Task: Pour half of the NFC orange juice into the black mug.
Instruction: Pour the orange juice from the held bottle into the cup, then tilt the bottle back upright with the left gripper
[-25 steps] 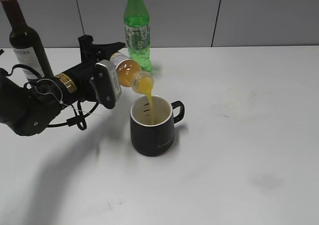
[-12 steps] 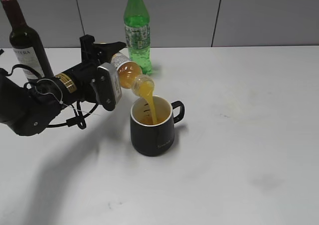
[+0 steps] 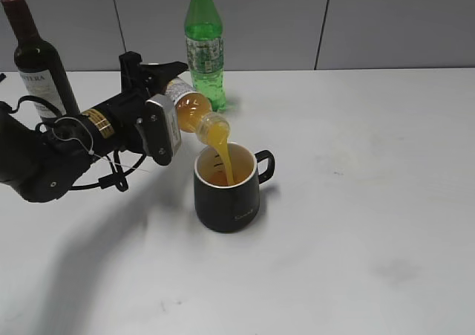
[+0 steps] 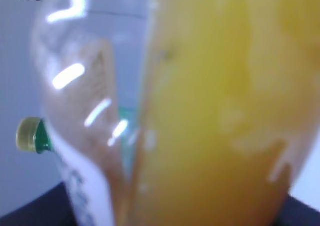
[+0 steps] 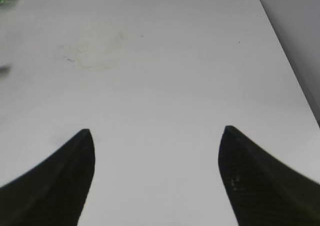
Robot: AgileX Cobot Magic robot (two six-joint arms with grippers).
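My left gripper [image 3: 167,90] is shut on the NFC orange juice bottle [image 3: 194,111], which is tipped mouth-down to the right over the black mug [image 3: 226,190]. A stream of orange juice falls from the bottle's mouth into the mug, and juice shows inside it. The mug stands upright mid-table with its handle to the right. In the left wrist view the bottle [image 4: 215,110] fills the frame, blurred, orange liquid on the right and clear plastic on the left. My right gripper [image 5: 157,133] is open and empty over bare table; it does not show in the exterior view.
A tall green soda bottle [image 3: 204,41] stands right behind the tipped bottle; its cap shows in the left wrist view [image 4: 29,134]. A dark wine bottle [image 3: 38,64] stands at the back left. The white table [image 3: 356,201] meets a grey wall behind.
The bottle and left gripper have tipped very slightly further. The juice level in the mug has risen. The mug and the other bottles have not moved.
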